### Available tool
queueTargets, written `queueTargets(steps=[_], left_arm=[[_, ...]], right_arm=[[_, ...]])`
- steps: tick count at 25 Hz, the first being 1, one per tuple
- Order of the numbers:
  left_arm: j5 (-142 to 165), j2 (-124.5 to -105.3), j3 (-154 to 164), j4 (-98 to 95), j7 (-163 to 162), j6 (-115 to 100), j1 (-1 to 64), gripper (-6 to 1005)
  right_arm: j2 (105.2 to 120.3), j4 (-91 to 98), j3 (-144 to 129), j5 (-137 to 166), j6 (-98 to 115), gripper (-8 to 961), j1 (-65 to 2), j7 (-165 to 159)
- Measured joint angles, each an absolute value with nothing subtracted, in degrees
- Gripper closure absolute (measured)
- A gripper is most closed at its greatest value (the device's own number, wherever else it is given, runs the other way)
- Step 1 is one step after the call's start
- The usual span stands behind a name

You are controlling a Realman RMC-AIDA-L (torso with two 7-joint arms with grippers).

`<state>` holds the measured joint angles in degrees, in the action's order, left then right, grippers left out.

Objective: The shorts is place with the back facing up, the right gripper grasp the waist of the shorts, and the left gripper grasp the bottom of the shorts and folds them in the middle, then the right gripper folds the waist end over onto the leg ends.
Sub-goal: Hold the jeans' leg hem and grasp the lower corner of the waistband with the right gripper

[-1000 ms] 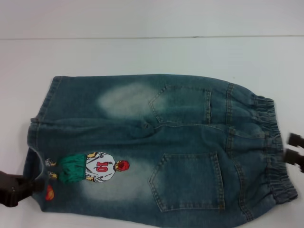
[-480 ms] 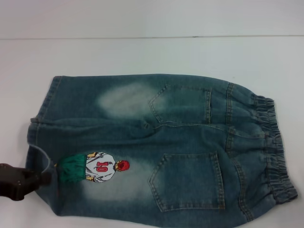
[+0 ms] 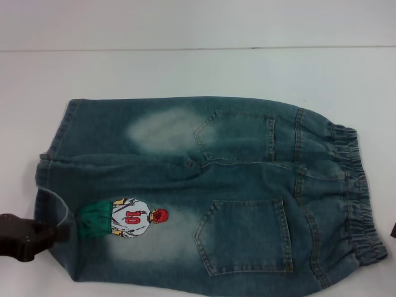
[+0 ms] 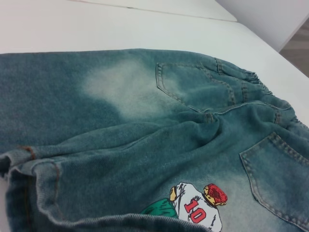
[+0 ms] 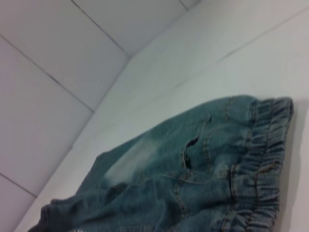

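Observation:
The shorts (image 3: 204, 192) lie flat, back up, both patch pockets showing. The ruffled waist (image 3: 359, 198) is at the right and the leg ends (image 3: 52, 161) at the left. My left gripper (image 3: 62, 234) presses into the near leg hem (image 3: 52, 207), which is bunched up against the numbered print (image 3: 127, 216) and hides its feet. The left wrist view shows that hem (image 4: 29, 193) curled up close, with the print (image 4: 198, 205) beyond it. Only a dark sliver of my right gripper (image 3: 393, 232) shows, just off the waist. The right wrist view looks along the waist (image 5: 263, 159).
The white table (image 3: 185, 68) runs around the shorts, and its far edge meets a pale wall. In the left wrist view the table's corner (image 4: 270, 38) lies beyond the waist. Nothing else stands on the table.
My left gripper has moved right into the near leg hem, bunching it over the print's feet. My right gripper has drawn back from the waist, almost out of the head view.

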<state>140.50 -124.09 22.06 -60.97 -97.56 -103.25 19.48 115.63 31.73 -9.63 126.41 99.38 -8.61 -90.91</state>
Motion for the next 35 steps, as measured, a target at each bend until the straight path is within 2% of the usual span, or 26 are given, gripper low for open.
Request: queueTargets(steps=[8,35], left_arm=[[140.5,-124.10,22.1,-60.8,-97.5,-103.2,19.4,977],[140.5,-123.92,22.1,-59.5,-97.5,-103.0,19.7,976]], right_arm=[[115.29,31.7,-9.6,131.5,98.5,51,-11.1,-93.4],[115.16,31.7,-14.6,131.3,100.0,79,-12.8,-95.0]])
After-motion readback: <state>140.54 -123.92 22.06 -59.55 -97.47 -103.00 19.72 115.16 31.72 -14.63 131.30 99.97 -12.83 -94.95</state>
